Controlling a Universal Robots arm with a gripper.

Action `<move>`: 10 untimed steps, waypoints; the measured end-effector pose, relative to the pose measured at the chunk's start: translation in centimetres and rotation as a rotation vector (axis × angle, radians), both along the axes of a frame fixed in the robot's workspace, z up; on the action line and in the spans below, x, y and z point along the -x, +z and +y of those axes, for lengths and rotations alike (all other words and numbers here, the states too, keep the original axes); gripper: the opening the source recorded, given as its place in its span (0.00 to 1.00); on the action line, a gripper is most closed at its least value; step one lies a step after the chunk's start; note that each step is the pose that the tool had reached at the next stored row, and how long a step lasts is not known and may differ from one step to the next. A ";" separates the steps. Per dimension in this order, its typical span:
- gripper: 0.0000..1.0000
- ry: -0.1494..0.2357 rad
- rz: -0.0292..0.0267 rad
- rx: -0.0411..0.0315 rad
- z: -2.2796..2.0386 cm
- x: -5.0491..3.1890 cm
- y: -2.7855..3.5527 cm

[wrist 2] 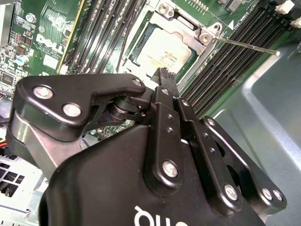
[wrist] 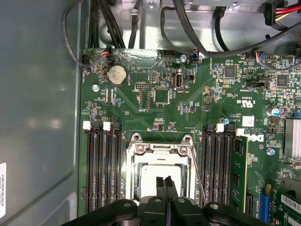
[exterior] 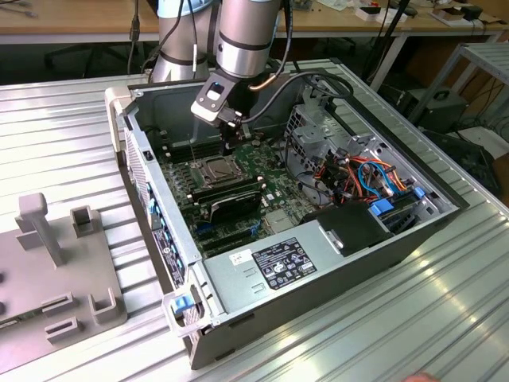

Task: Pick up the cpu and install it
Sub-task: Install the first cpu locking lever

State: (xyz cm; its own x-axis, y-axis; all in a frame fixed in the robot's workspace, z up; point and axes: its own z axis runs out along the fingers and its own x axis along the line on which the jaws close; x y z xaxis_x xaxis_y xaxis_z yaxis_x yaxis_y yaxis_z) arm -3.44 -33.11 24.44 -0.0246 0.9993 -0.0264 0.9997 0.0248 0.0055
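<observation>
Apparently hovered with the gripper (wrist: 164,180) clenched, empty, over the cpu (wrist: 148,181) inside the socket frame's (wrist: 160,149) edges: light, stiff, fragile, probably best taken edgewise.

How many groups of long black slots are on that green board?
2: one group beside the metal-framed socket, another group across it; the gripper hides some ends.

Little print legible. Power supply (exterior: 246,293) carries a printed label (exterior: 282,261), a small white sticker (exterior: 238,257) just beside it. Motherboard (wrist: 164,108), near the power supply, bears white markings; gripper (wrist 2: 164,77), cut-off white lettering.
</observation>
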 end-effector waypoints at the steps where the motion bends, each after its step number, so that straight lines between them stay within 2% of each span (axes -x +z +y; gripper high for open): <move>1: 0.11 0.000 0.0000 0.0000 0.00 0.00 0.00; 8: 0.11 0.001 0.0001 0.0000 0.00 -0.03 0.00; 10: 0.11 0.012 0.0001 0.0001 0.00 -0.03 -0.02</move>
State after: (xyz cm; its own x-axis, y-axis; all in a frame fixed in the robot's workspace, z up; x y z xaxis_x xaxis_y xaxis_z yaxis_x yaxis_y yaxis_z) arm -3.41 -33.11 24.42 -0.0367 0.9990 -0.0265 0.9993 0.0368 0.0054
